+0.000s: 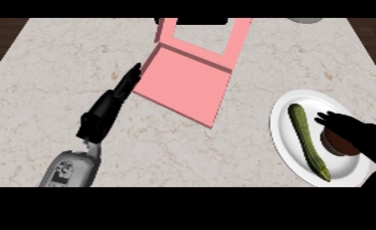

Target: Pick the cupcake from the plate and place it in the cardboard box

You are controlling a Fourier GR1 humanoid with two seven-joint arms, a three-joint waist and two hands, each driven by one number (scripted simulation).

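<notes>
Two robot hands: left at centre left, right at lower right.
Right robot hand (354, 133): fingers open over the cupcake (339, 143) on the plate (285, 139).
Left robot hand (110, 105): released, fingers straight, tips touching the pink box (183, 82).
Plate: lower right on the tabletop (58, 64), a cucumber (308, 142) just left of the cupcake.

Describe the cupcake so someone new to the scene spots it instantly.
Find the white plate at the counter's right edge. The cupcake sits on its right side, brown and round, mostly hidden under the black right hand. Its only plate neighbour is a long green cucumber.
</notes>
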